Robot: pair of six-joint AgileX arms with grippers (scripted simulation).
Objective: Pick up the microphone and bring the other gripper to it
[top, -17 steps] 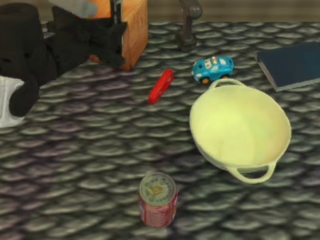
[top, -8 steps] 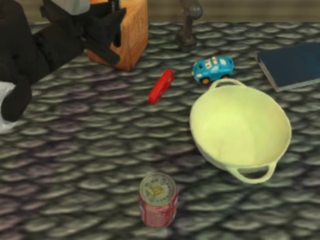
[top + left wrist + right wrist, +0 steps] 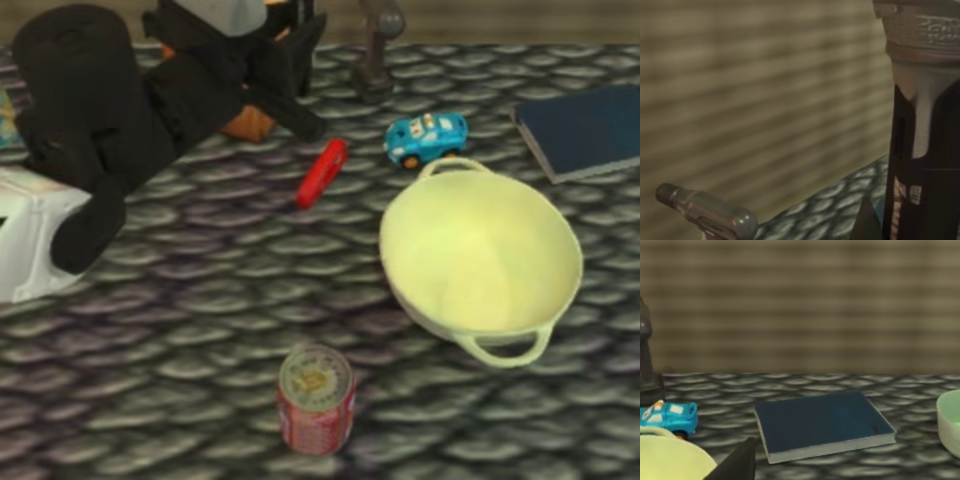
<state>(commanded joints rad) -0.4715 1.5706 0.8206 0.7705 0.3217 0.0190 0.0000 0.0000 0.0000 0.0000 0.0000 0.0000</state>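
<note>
The microphone (image 3: 922,175) fills one side of the left wrist view, upright. Its black handle is below and its rounded mesh head (image 3: 920,30) is at the top. One black fingertip (image 3: 865,220) stands right against the handle. In the top view my left gripper (image 3: 310,72) is at the back of the table, left of centre, shut on the microphone. The microphone is hard to tell apart from the black fingers there. My right gripper (image 3: 785,472) is outside the top view. Only one of its fingers (image 3: 740,462) shows, off to the side, with nothing against it.
A wooden box (image 3: 250,125) lies under the left arm. A dark grey post (image 3: 375,50) stands at the back. Near the middle are a red stick (image 3: 322,172), a blue toy car (image 3: 427,137) and a pale yellow two-handled pan (image 3: 400,280). A blue book (image 3: 585,130) lies back right. A soda can (image 3: 316,400) stands in front.
My left arm has swung right along the back of the table with the microphone in its gripper. It now covers most of the wooden box. Nothing else has moved.
</note>
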